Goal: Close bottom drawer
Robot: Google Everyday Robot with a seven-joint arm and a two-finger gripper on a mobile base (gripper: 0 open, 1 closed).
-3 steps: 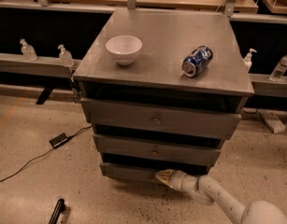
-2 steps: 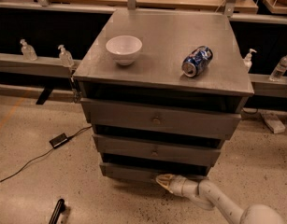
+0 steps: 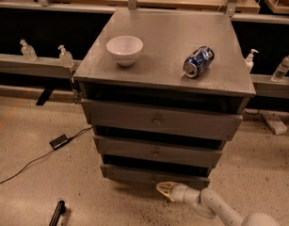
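The grey cabinet has three drawers. The bottom drawer is the lowest and narrowest, with a plain grey front that sticks out a little under the middle drawer. My gripper is low in front of the bottom drawer, just below the centre of its front, on a white arm that comes in from the lower right. The tip points left, close to the drawer front. The drawer's knob shows just beside the tip.
A white bowl and a blue can lying on its side rest on the cabinet top. The top drawer is widest. A black cable and box lie on the floor at left. Bottles stand on side ledges.
The gripper has moved slightly down along the bottom drawer's front. The drawers look unchanged.
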